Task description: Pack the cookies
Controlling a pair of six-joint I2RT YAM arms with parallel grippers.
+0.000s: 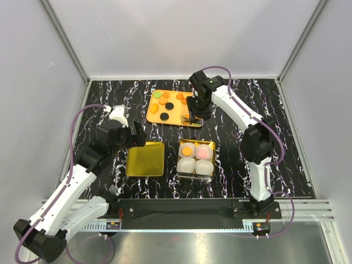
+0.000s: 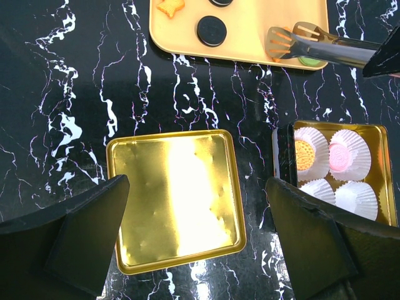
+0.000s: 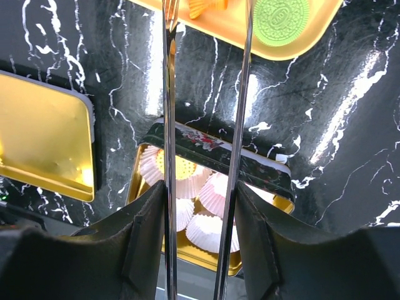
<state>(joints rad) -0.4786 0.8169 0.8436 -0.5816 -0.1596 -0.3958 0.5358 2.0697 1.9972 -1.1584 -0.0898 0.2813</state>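
From above, your left gripper [image 1: 136,135] hangs to the left of the box [image 1: 196,141], its jaws spread as wide as they go and nothing in them. Most of the cookies [image 1: 170,105] lie on the tray [image 1: 177,114] beyond the box. An orange one [image 1: 187,149] and a pink one [image 1: 204,153] already sit in paper cups inside the box. Your right gripper [image 1: 196,114] is over the tray's box-side corner. In your left wrist view, the gold lid [image 2: 175,200] lies just left of the box [image 2: 340,125]. The tongs [image 2: 325,47] reach over a green cookie [image 2: 310,61] beyond the box. In your right wrist view, the right gripper [image 3: 199,190] is clamped partway closed on the tongs [image 3: 167,125], just beyond the box [image 3: 219,156]. The green cookie [image 3: 281,19] lies beyond the box.
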